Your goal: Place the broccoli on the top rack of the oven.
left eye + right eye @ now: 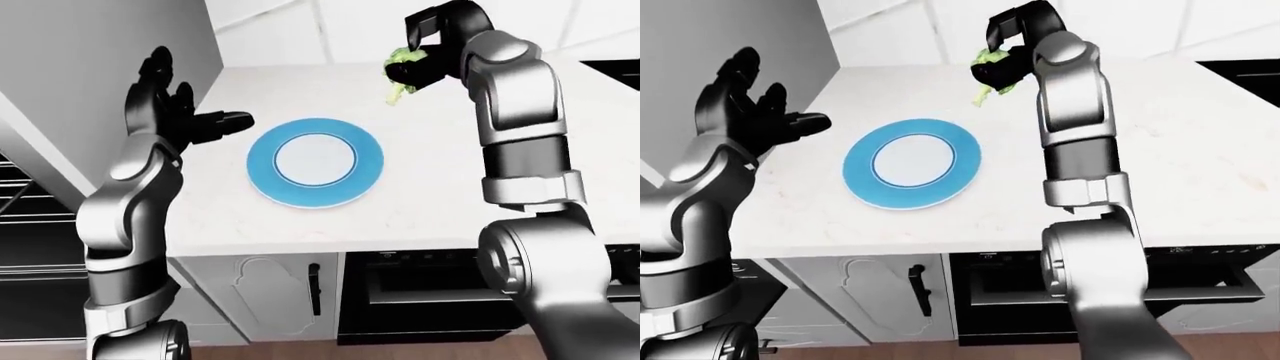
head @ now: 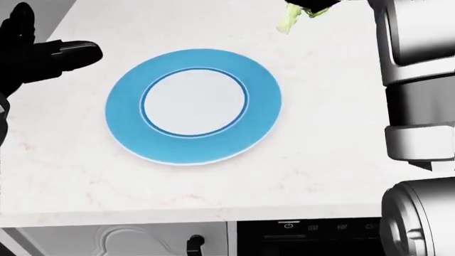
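**Broccoli aloft, oven below**

Broccoli (image 1: 401,73) hangs stalk-down, clamped in the right hand (image 1: 425,54) fingers above the counter (image 1: 430,187), up-right of the plate (image 1: 315,161). Oven (image 1: 1110,289) sits under the counter's edge. Left hand (image 1: 175,116) hovers, fingers spread.

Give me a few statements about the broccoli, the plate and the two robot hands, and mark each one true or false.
1. The right robot hand holds the broccoli above the counter. True.
2. The broccoli lies on the blue plate. False: the plate is bare.
3. The left robot hand grips the plate's rim. False: it is open, apart from the plate, to its left in the left-eye view.
4. An oven sits below the counter. True.
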Motion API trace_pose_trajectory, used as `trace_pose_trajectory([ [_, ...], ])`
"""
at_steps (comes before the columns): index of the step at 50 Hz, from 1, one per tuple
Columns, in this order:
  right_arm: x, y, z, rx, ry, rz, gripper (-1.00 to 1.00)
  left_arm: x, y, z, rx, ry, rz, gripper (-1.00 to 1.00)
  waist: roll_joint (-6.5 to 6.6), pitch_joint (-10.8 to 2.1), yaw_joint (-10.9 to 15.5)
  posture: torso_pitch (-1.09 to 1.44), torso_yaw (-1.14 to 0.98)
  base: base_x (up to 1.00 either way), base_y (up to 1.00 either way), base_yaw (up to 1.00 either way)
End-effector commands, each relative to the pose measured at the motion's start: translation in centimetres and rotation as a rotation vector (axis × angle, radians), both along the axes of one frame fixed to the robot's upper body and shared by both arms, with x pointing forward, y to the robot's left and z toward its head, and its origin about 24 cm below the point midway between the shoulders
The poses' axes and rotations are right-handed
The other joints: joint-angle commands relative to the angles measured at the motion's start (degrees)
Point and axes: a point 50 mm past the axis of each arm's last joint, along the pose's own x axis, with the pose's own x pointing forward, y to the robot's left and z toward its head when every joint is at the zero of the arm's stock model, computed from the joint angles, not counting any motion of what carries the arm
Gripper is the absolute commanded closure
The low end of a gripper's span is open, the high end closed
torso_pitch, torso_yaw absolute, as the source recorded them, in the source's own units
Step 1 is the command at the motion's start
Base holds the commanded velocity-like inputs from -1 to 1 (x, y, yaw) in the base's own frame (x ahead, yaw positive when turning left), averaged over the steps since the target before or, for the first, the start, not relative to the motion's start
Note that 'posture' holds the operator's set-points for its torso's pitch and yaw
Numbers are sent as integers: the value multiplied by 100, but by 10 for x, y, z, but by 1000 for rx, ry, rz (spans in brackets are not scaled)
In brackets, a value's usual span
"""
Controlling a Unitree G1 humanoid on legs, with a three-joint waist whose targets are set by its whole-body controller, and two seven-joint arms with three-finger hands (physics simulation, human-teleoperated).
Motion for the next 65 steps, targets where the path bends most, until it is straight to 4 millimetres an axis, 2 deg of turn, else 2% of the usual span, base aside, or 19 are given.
trace_pose_trajectory([
  [1, -8, -2, 28, 2, -109, -7, 100, -4, 1, 21, 8, -101, 3, -100, 8, -185, 0, 0, 0, 0, 0, 0],
  [22, -9, -6, 23, 17, -112, -20, 100, -3, 0, 18, 11, -93, 3, -100, 0, -185, 0, 0, 0, 0, 0, 0],
  [23, -9, -6, 24, 17, -112, -22, 100, -3, 0, 19, 11, -93, 3, -100, 13, -312, 3, 0, 0, 0, -5, 0],
  [24, -9, -6, 24, 18, -113, -21, 100, -3, 0, 19, 11, -92, 4, -100, 34, -253, -1, 0, 0, -16, -10, 0],
  [25, -10, -7, 24, 18, -112, -22, 100, -4, 0, 19, 10, -93, 3, -100, 44, -332, -5, 0, 0, -16, -9, 0],
  [29, -10, -9, 20, 18, -109, -26, 100, -3, 0, 18, 11, -92, 3, -100, 82, -383, -17, 0, 0, -20, -10, 0],
  [32, -9, -9, 17, 20, -106, -25, 100, -4, 0, 19, 11, -92, 4, -100, -36, -385, -36, 0, 0, -22, -11, 0],
  [34, -10, -9, 19, 20, -108, -26, 100, -3, 0, 18, 11, -92, 4, -100, -194, -361, -32, 0, 0, -27, -18, 0],
  [35, -10, -9, 20, 21, -108, -26, 100, -3, 0, 18, 11, -92, 4, -100, -332, -392, -44, 0, 0, -28, -19, 0],
  [36, -10, -10, 19, 20, -108, -27, 100, -3, 0, 19, 11, -92, 4, -100, -272, -415, -30, 0, 0, -28, -19, 0],
  [38, -10, -10, 18, 21, -107, -26, 100, -3, 0, 19, 11, -93, 4, -100, -310, -384, -47, 0, 0, -28, -17, 0],
  [41, -11, -10, 17, 23, -106, -28, 100, -3, 0, 19, 11, -93, 4, -100, -232, -410, -22, 0, 0, -28, -18, 0],
  [48, -11, -10, 16, 22, -103, -30, 100, -3, 0, 19, 11, -93, 5, -100, -42, -292, 77, 0, 0, -28, -18, 0],
  [51, -11, -10, 16, 22, -105, -32, 100, -3, 0, 20, 11, -93, 4, -100, 129, -267, 89, 0, 0, -28, -19, 0],
  [53, -11, -12, 16, 22, -105, -35, 100, -3, 1, 19, 11, -93, 4, -100, 414, -316, 91, 0, 0, -28, -17, 0],
  [56, -11, -11, 14, 21, -98, -31, 100, -3, 1, 19, 11, -93, 5, -100, 376, -372, 36, 0, 0, -28, -6, -5],
  [60, -10, -11, 12, 30, -95, -19, 100, -3, 1, 20, 12, -93, 6, -100, 191, -433, 40, 0, 0, -23, 0, 10],
  [62, -11, -10, 12, 34, -94, -14, 100, -3, 1, 19, 12, -93, 5, -100, 59, -280, 81, 0, 0, -2, 0, 85],
  [65, -10, -10, 12, 36, -94, -11, 94, -2, 1, 19, 12, -92, 5, -100, -259, -150, 68, 0, 0, 0, 0, 100],
])
